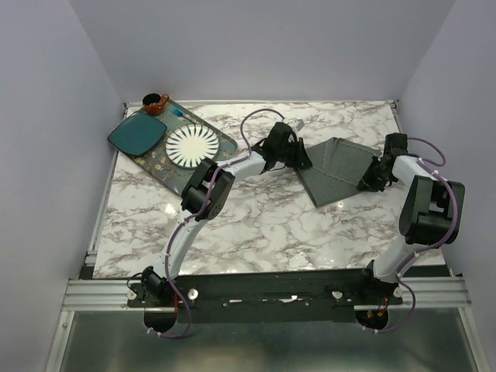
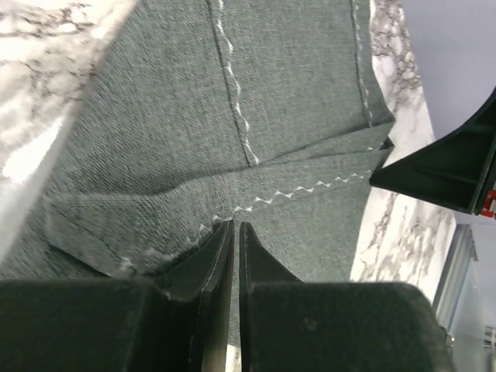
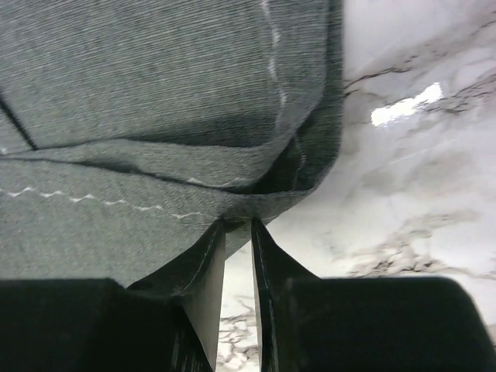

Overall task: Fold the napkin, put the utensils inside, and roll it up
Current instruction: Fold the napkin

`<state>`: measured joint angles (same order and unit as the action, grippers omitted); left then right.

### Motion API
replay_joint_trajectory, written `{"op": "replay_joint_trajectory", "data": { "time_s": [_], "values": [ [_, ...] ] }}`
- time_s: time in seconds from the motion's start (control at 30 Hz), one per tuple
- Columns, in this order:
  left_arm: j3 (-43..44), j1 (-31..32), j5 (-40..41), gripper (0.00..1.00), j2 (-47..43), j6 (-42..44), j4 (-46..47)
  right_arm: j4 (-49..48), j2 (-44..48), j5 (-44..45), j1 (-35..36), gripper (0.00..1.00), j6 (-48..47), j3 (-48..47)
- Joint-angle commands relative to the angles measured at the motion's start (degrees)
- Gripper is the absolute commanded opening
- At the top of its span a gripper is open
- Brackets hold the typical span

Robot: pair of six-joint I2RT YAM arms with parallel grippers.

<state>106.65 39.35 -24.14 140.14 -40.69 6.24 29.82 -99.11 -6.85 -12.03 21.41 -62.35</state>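
Presently the napkin (image 1: 339,167) lies right of centre on the bench (image 1: 263,225), partly layered, with the left pincer (image 2: 235,226) and right pincer (image 3: 238,225) each nipped almost shut on opposite edges of it; folding appears under way, while utensils and rolling remain outstanding.

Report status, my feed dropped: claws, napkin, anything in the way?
Left claw shut on napkin, left edge. Right claw shut on its right corner. Folded layers showing. Tray far left, not in the way.
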Motion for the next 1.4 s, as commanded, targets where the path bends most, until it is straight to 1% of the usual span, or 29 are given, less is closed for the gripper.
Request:
{"op": "replay_joint_trajectory", "data": {
  "time_s": [0.0,0.03,0.07,0.17,0.2,0.27,0.3,0.4,0.5,0.6,0.9,1.03,1.1,1.27,1.37],
  "values": [
    [6.46,-0.42,-0.03,0.18,1.28,5.17,-8.33,0.23,0.23,2.81,-0.45,0.29,-1.46,-1.72],
    [7.68,-0.5,-0.55,0.18,0.93,5.18,-8.61,1.28,0.93,2.64,-0.45,0.29,-1.46,-2.6],
    [7.96,-0.51,-1.08,0.22,0.32,5.0,-8.61,1.55,1.81,2.37,-0.36,0.29,-1.54,-2.87],
    [9.45,-0.94,-2.31,0.24,-1.88,4.39,-7.91,2.96,4.8,2.46,-0.45,0.32,-1.37,-4.44],
    [9.97,-1.12,-2.66,0.24,-2.58,4.21,-8.08,3.13,4.98,2.28,-0.45,0.36,-1.37,-4.8],
    [10.77,-1.73,-3.72,0.24,-3.02,4.21,-7.91,3.4,4.98,1.67,-0.45,0.39,-1.37,-5.5],
    [10.86,-1.91,-3.72,0.24,-3.29,4.3,-7.56,3.49,4.63,1.75,-0.45,0.42,-1.28,-5.77],
    [11.38,-2.61,-4.77,0.21,-2.77,4.92,-8.26,3.66,3.05,2.02,-0.45,0.46,-0.93,-6.12],
    [11.56,-3.05,-5.39,0.19,-1.71,5.44,-9.31,3.4,2.17,2.81,-0.45,0.46,-0.75,-6.29],
    [11.04,-3.23,-4.69,0.19,-0.4,6.49,-9.84,3.14,0.76,2.72,-0.45,0.45,-0.67,-6.65],
    [13.23,-4.11,0.41,0.18,3.56,11.94,-16.87,1.91,-3.89,4.22,-0.45,0.44,-1.46,-6.56],
    [13.58,-4.64,2.78,0.19,3.04,16.42,-20.38,1.82,-5.13,5.0,-0.45,0.44,-1.72,-6.91],
    [16.21,-4.9,3.92,0.19,3.47,18.27,-24.41,1.82,-5.22,5.01,-0.45,0.44,-1.9,-7.61],
    [18.59,-5.43,2.87,0.21,1.55,19.33,-26.54,4.62,-4.25,2.82,-0.45,0.44,-2.25,-10.86],
    [17.46,-5.52,1.47,0.26,-1.44,18.89,-25.41,4.11,-1.62,0.45,-0.36,0.44,-2.16,-10.43]
  ]
}}
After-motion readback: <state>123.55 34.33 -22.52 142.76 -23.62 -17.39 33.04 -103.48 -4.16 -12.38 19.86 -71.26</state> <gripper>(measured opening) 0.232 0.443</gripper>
